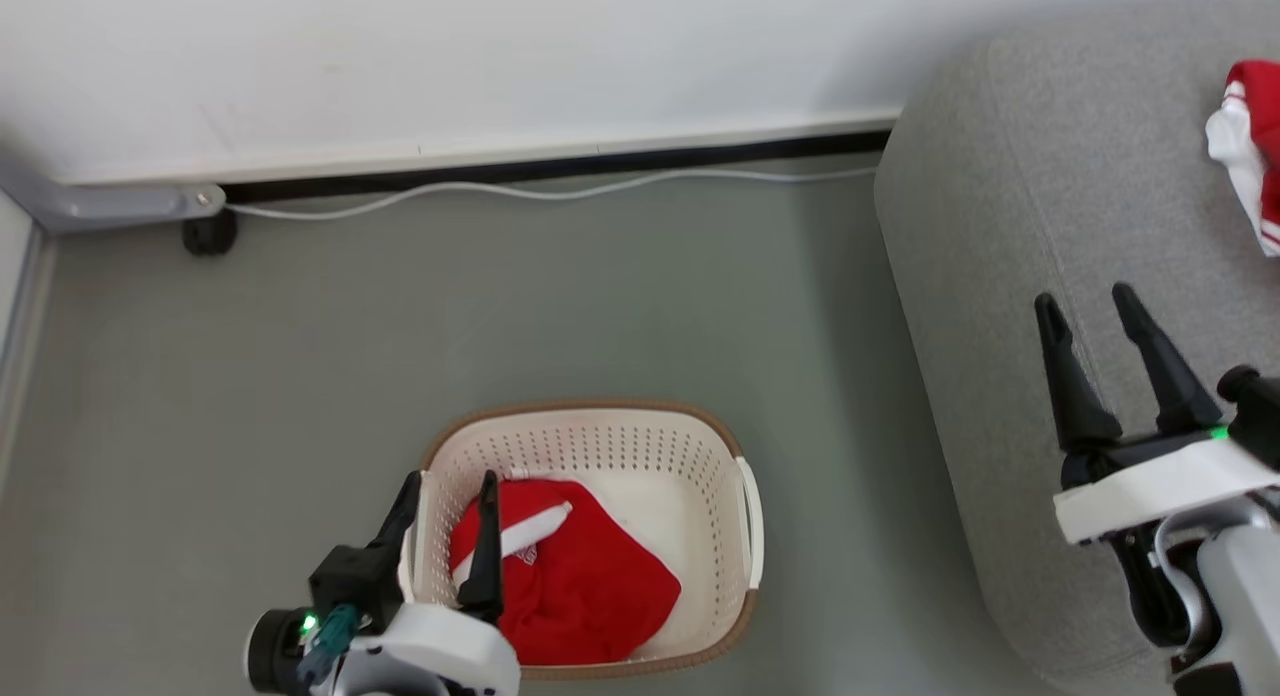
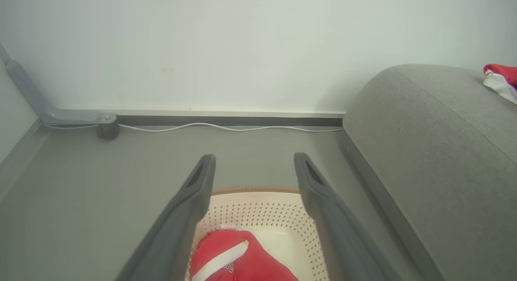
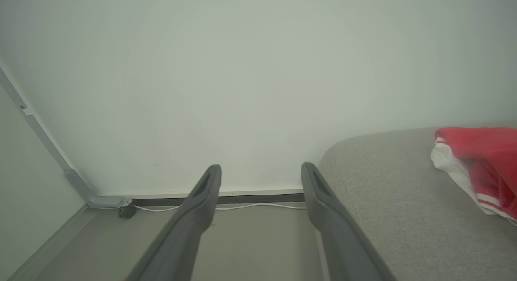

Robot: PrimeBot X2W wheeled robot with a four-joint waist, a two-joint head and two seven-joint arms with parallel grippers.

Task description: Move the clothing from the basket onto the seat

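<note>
Your left gripper [image 1: 450, 479], fingers apart and empty, hovers at the left rim of the basket [image 1: 600, 408]; inside lies a crumpled red garment [image 1: 585, 586] with a white stripe. Your right gripper [image 1: 1085, 298], likewise apart, hangs over the grey seat [image 1: 1000, 256], which bears a second red-and-white garment [image 1: 1252, 146].

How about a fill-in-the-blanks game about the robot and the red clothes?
1. The red garment near the left gripper lies in the ____.
2. A second garment lies on the grey ____.
3. The right gripper is open and holds ____.
4. The white cable runs along the foot of the ____.
Missing words: basket; sofa; nothing; wall.
</note>
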